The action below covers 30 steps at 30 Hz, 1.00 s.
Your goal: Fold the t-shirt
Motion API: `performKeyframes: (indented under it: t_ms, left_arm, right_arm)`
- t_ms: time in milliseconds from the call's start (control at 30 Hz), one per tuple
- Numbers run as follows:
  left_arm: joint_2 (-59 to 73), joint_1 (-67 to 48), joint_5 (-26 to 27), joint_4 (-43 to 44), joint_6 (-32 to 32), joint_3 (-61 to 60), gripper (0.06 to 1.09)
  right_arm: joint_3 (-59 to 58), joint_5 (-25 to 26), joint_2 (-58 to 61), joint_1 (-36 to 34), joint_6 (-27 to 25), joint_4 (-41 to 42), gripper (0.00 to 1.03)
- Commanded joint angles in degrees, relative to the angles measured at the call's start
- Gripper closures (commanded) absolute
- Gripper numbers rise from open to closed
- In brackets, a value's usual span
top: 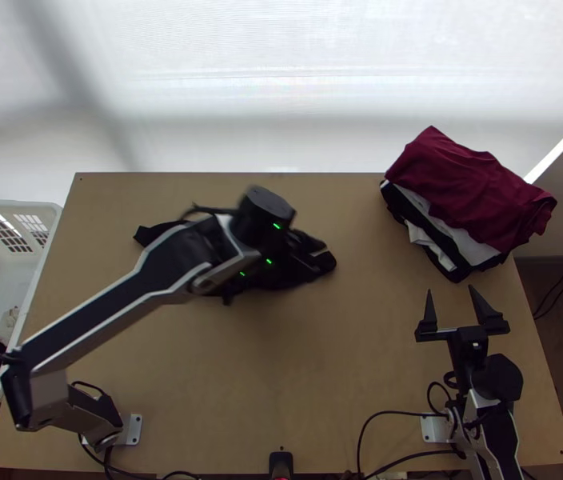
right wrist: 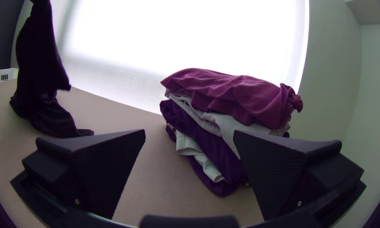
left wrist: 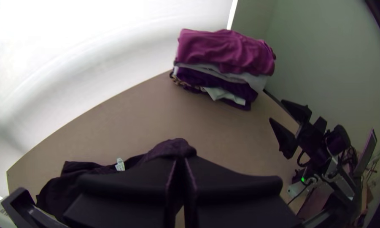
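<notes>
Tee (right wrist: 40,59) hangs from L gripper (top: 301,246) onto tbl (top: 361,344).

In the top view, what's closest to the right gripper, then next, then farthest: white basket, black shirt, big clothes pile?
From the right gripper:
1. Clothes pile, far right corner.
2. Black shirt, near the middle.
3. White basket, off the left side.
</notes>
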Motion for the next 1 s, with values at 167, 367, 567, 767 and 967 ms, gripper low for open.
performKeyframes:
  t_ms: [167,367,567,767,967]
  left_arm:
    - [9.53,-8.01,-0.31,9.83,-5.12,1.06,1.05]
    - [19.2,-10.21,0.22,11.24,-8.55,14.68,1.05]
    - [20.08,-10.91,1.28,11.59,-8.55,20.22,0.14]
    - [14.28,-7.75,1.28,11.76,-7.14,20.3,0.1]
    - [7.6,0.86,1.28,8.77,-4.33,19.43,0.1]
  right_arm:
    - [-0.42,-0.04,-0.38,-0.32,0.2,-0.93,0.04]
    - [-0.42,-0.04,-0.38,-0.32,0.2,-0.93,0.04]
    - [-0.42,-0.04,-0.38,-0.32,0.2,-0.93,0.04]
    - [-0.42,-0.04,-0.38,-0.32,0.2,-0.93,0.04]
    - [-0.42,-0.04,-0.38,-0.32,0.2,-0.93,0.04]
